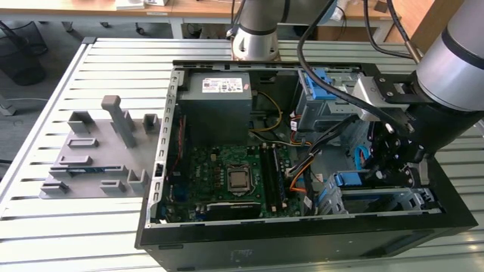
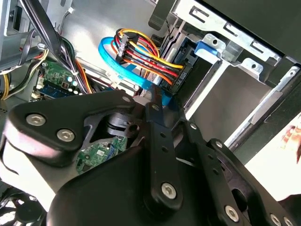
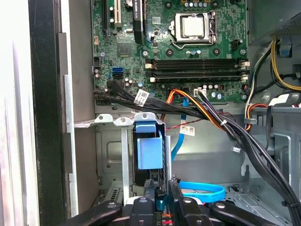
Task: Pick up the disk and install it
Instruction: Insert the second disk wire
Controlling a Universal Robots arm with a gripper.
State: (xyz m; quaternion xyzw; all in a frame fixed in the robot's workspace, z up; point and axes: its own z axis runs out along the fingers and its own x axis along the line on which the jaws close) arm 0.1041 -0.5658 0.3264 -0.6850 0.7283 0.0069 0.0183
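**Disk down in the drive bay, gripper at its edge**

In the exterior view, the gripper [image 1: 393,164] reaches down into the open computer case [image 1: 226,238] at the exterior view's right, over the drive bay [image 1: 378,195] near the front corner. A blue piece of the disk [image 1: 349,179] shows just beside the gripper's links. The power supply [image 1: 219,107] and motherboard [image 1: 234,175] lie to the exterior view's left, and a grey parts tray [image 1: 90,164] sits on the table outside the case.

In the second wrist view, the black links converge on a thin blue edge [image 2: 157,96], with a bundle of coloured cables [image 2: 141,54] just beyond.

The first wrist view adds what the others hide: the disk [image 3: 148,150] stands edge-on inside the bay, and the fingers [image 3: 148,190] are drawn narrow around its blue bracket. It looks seated or nearly so; full seating cannot be judged.
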